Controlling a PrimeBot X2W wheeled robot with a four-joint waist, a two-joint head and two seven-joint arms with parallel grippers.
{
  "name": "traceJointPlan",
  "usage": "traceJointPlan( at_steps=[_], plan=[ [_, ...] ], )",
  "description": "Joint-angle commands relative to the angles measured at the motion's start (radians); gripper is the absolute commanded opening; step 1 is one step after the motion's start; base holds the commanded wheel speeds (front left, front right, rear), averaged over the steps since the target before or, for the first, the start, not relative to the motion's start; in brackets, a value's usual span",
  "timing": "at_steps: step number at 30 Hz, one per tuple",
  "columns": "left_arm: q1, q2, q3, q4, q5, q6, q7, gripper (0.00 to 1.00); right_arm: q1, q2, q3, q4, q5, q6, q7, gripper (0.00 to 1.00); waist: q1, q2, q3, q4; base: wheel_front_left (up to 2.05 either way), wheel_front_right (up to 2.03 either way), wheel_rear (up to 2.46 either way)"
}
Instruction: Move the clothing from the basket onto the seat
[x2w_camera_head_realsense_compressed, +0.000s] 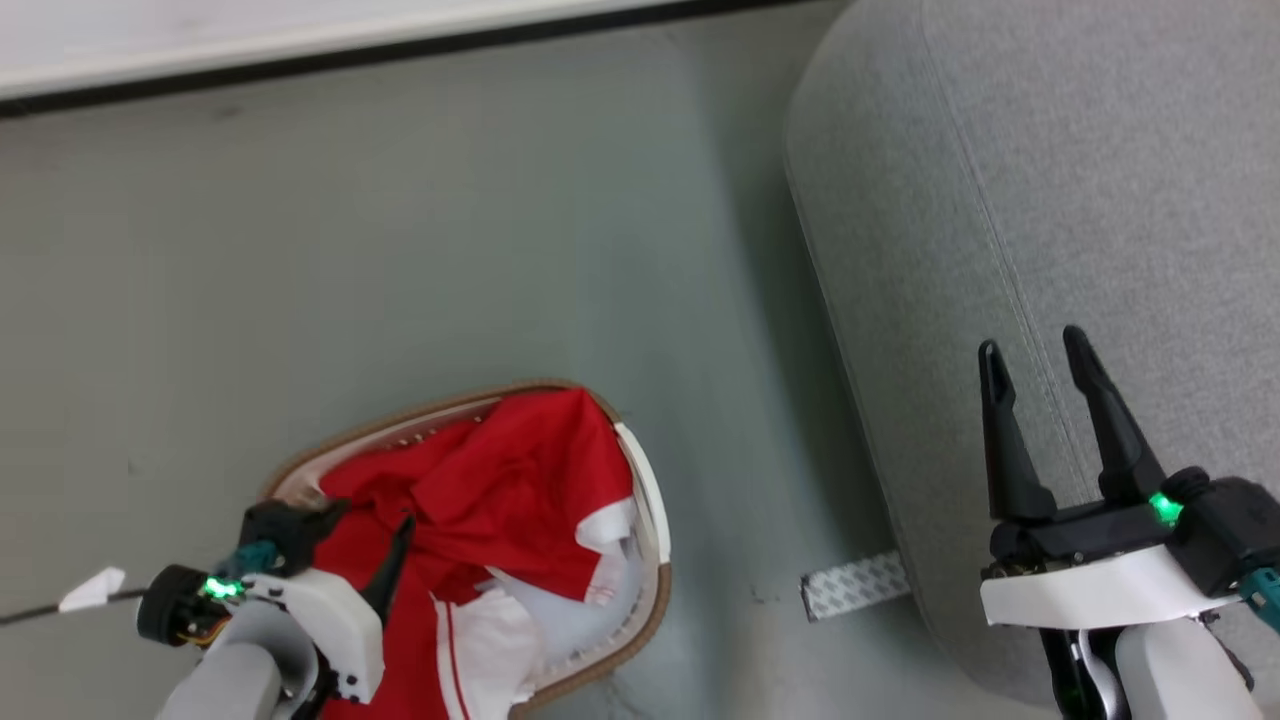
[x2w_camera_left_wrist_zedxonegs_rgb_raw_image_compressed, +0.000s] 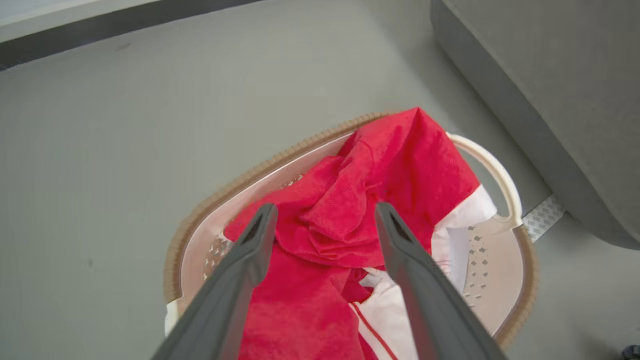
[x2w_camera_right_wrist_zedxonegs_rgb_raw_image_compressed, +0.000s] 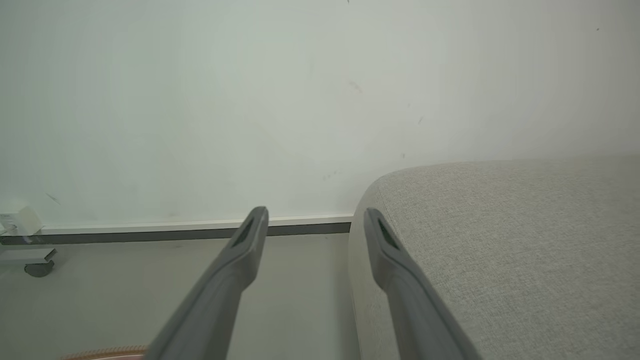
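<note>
Grey flooring (x2w_camera_head_realsense_compressed: 400, 250) is seen beneath the basket (x2w_camera_left_wrist_zedxonegs_rgb_raw_image_compressed: 225, 193), whose clothing (x2w_camera_left_wrist_zedxonegs_rgb_raw_image_compressed: 400, 170) must next be reached and pinched by the spread left gripper (x2w_camera_left_wrist_zedxonegs_rgb_raw_image_compressed: 325, 210).

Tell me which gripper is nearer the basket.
Left. The left gripper hangs open over the clothing in the basket; the right gripper is open above the seat, well clear of the basket.

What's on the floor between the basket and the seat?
Mostly bare grey floor, with a pale patterned strip lying by the seat's foot, seen in the head view.
</note>
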Motion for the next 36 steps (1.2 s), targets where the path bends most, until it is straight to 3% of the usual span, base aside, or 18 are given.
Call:
traceJointPlan(
  at_steps=[1, 10, 22, 23, 24, 25, 26, 36],
  plan=[
    [-0.023, 0.016, -0.018, 0.017, -0.017, 0.002, 0.006, 1.0, -0.017, -0.002, 0.0, -0.009, 0.005, -0.002, 0.001, 1.0, -0.0002, 0.0, 0.057, -0.033, 0.0, 0.0, 0.0],
    [-0.159, 0.093, -0.272, 0.146, -0.11, 0.002, 0.113, 1.0, -0.065, -0.002, 0.025, -0.066, 0.057, -0.002, 0.001, 1.0, -0.0002, 0.0, 0.194, -0.075, 0.0, 0.0, 0.0],
    [-0.275, 0.19, -0.576, 0.22, -0.15, 0.001, 0.215, 1.0, -0.073, -0.002, 0.052, -0.107, 0.121, -0.002, 0.001, 1.0, -0.0002, 0.0, 0.314, -0.139, 0.0, 0.0, 0.0],
    [-0.278, 0.192, -0.596, 0.226, -0.153, 0.001, 0.218, 0.91, -0.073, -0.002, 0.055, -0.109, 0.122, -0.002, 0.001, 1.0, -0.0002, 0.0, 0.32, -0.143, 0.0, 0.0, 0.0],
    [-0.282, 0.196, -0.615, 0.23, -0.156, 0.001, 0.222, 0.54, -0.073, -0.002, 0.058, -0.111, 0.124, -0.002, 0.001, 1.0, -0.0002, 0.0, 0.324, -0.146, 0.0, 0.0, 0.0],
    [-0.29, 0.2, -0.631, 0.234, -0.159, 0.002, 0.221, 0.34, -0.073, -0.002, 0.059, -0.112, 0.128, -0.002, 0.001, 1.0, -0.0002, 0.0, 0.327, -0.148, 0.0, 0.0, 0.0],
    [-0.298, 0.201, -0.643, 0.237, -0.165, 0.002, 0.22, 0.0, -0.073, -0.002, 0.06, -0.112, 0.13, -0.002, 0.001, 1.0, -0.0002, 0.0, 0.329, -0.15, 0.0, 0.0, 0.0],
    [-0.328, 0.181, -0.736, 0.271, -0.236, 0.002, 0.202, 0.0, -0.078, -0.002, 0.062, -0.095, 0.132, -0.002, 0.001, 1.0, -0.0002, 0.0, 0.312, -0.153, 0.0, 0.0, 0.0]
  ],
)
